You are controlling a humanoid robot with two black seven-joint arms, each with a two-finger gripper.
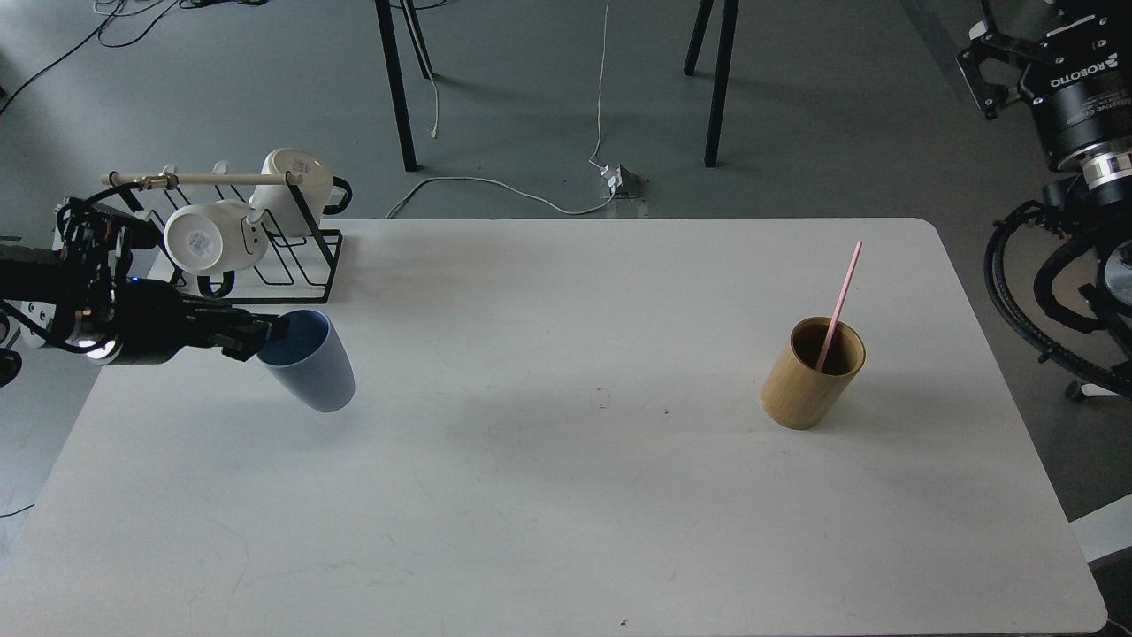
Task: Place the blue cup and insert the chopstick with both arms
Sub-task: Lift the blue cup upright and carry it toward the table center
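Observation:
The light-blue cup [311, 361] hangs tilted above the left part of the white table [566, 495], its dark-blue inside facing left. My left gripper [262, 335] is shut on the cup's rim, the arm reaching in from the left. The pale-pink chopstick [840, 305] stands leaning in a tan bamboo cylinder [812, 372] on the right of the table. My right gripper [995, 62] is at the upper right, off the table's edge, far from the chopstick; its fingers stand apart and hold nothing.
A black wire rack [252, 261] with two white mugs [217, 237] stands at the table's back left, just behind my left arm. Table legs and cables lie on the floor beyond the far edge.

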